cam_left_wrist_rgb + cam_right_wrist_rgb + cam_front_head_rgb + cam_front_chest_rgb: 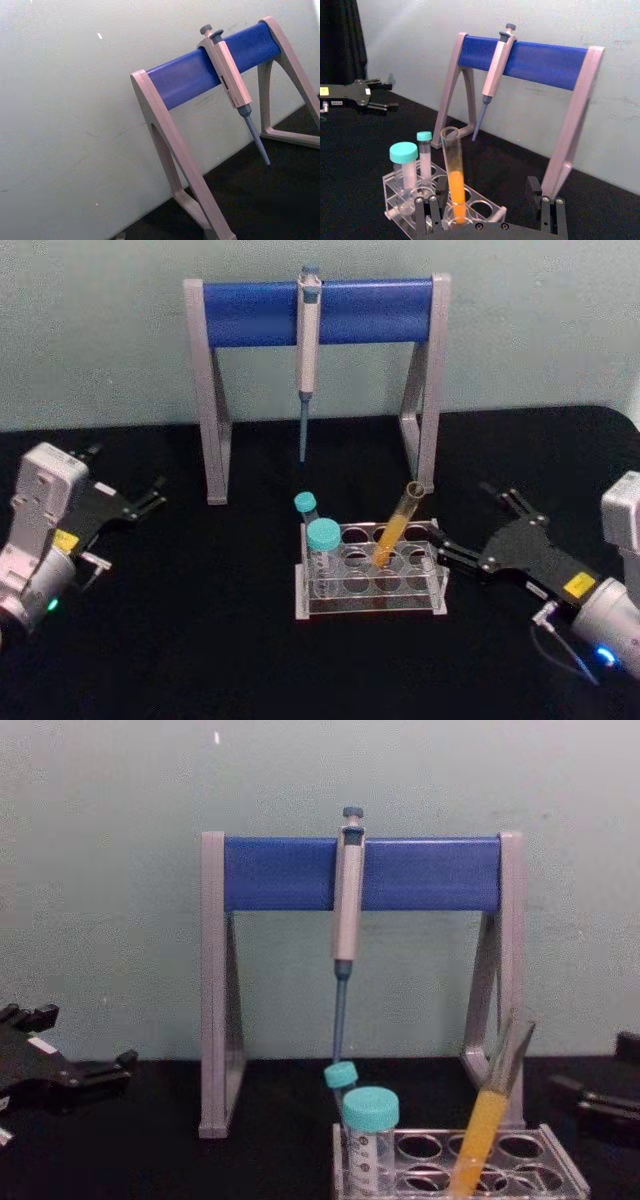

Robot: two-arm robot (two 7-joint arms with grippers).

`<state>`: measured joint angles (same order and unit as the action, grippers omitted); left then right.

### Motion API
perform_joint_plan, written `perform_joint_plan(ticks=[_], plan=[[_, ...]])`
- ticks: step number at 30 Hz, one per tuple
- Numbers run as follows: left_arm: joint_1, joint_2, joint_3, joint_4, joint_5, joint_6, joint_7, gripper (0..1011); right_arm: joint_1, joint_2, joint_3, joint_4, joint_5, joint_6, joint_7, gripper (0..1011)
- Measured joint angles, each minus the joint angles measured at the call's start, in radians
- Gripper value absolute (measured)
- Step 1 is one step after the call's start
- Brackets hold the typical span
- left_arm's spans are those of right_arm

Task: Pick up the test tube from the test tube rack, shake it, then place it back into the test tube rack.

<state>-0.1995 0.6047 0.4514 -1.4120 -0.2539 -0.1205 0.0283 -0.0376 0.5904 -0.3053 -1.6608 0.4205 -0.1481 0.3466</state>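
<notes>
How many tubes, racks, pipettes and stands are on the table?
Tubes: 3 (test tube, wide teal-capped tube, thin teal-capped tube)
Rack: 1
Pipette: 1
Stand: 1
Total: 6

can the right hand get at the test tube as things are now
Probably yes. The right hand sits open just right of the test tube rack, and the test tube leans toward it with nothing between. The teal-capped tubes stand at the rack's other end. The left hand is parked far left.
</notes>
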Motion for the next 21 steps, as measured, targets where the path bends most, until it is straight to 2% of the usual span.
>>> perform_joint_plan(ticks=[11,21], plan=[[0.000,0.000,0.000,0.000,0.000,0.000,0.000,1001,0.054,-0.067,-0.020,0.054,0.004,0.034,0.050,1000],[0.000,0.000,0.000,0.000,0.000,0.000,0.000,1001,0.077,-0.108,-0.022,0.097,-0.005,0.037,0.082,1000]])
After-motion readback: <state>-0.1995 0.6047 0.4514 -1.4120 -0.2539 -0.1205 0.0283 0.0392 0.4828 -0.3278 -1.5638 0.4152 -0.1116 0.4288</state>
